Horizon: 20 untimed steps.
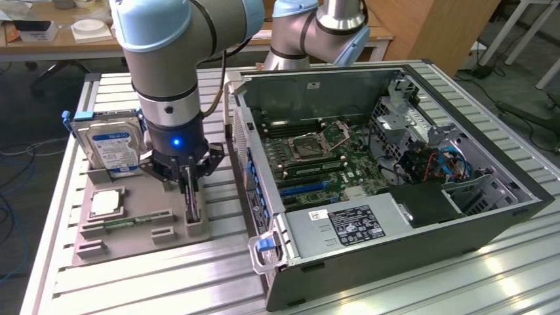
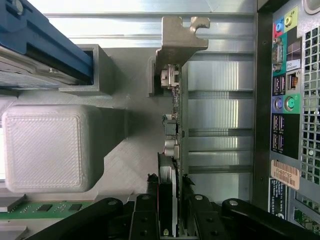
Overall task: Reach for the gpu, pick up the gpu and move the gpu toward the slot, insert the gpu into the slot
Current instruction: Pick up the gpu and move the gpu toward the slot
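End effector [image 1: 189,178] is down over the fixture tray [image 1: 131,248] at centre-left of the exterior view. It's set narrow, and in the wrist view [image 2: 170,222] you see its fingers [image 2: 145,217] tight against both faces of the gpu [image 2: 173,127], so it's gripping the card. The gpu [image 1: 191,207] stands on its long edge, seated in the tray's slot along the tray edge nearest the computer case [image 1: 394,262]. Clearance for you: only a narrow strip of ribbed worktop [image 1: 175,282] lies between that tray edge and the case's rear wall, with the port panel [image 2: 285,90] just beside the card. On the card's other face there's bare tray floor, and a grey block [image 2: 45,147] stands well apart. The case is open on its upper side, with the motherboard [image 1: 324,157] exposed and nothing above it. Count: one gpu, one hard drive [image 1: 114,147] upright at the tray's upper-left, one CPU chip [image 1: 105,203] lying flat, one memory stick [image 1: 136,221] in its groove, one tray, one case.
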### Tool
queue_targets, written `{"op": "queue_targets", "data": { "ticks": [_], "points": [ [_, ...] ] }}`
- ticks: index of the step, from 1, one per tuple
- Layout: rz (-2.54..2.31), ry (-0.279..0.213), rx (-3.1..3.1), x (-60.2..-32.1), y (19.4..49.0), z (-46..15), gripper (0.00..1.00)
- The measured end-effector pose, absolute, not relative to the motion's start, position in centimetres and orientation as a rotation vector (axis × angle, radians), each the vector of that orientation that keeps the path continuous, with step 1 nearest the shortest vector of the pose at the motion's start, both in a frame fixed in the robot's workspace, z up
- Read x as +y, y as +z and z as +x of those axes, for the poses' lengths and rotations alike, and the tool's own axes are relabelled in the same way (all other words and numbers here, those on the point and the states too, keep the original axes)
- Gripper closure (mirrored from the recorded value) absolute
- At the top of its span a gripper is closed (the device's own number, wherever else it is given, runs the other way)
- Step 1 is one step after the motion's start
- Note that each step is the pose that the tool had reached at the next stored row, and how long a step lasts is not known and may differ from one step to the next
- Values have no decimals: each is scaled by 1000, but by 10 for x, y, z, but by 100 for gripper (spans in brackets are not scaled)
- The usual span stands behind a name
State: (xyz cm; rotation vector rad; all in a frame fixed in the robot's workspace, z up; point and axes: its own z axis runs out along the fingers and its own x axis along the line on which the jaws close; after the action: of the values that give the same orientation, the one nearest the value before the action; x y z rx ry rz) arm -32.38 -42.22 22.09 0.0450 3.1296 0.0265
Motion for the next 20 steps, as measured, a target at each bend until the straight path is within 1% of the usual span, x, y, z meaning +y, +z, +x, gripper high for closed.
{"op": "queue_targets", "data": {
  "ticks": [2, 5, 16, 20],
  "points": [
    [45, 27, 3130, -422, 221, -324, 71],
    [45, 27, 3130, -422, 221, -324, 73],
    [45, 27, 3130, -422, 221, -324, 73],
    [45, 43, 3130, -422, 226, -324, 73]
  ]
}}
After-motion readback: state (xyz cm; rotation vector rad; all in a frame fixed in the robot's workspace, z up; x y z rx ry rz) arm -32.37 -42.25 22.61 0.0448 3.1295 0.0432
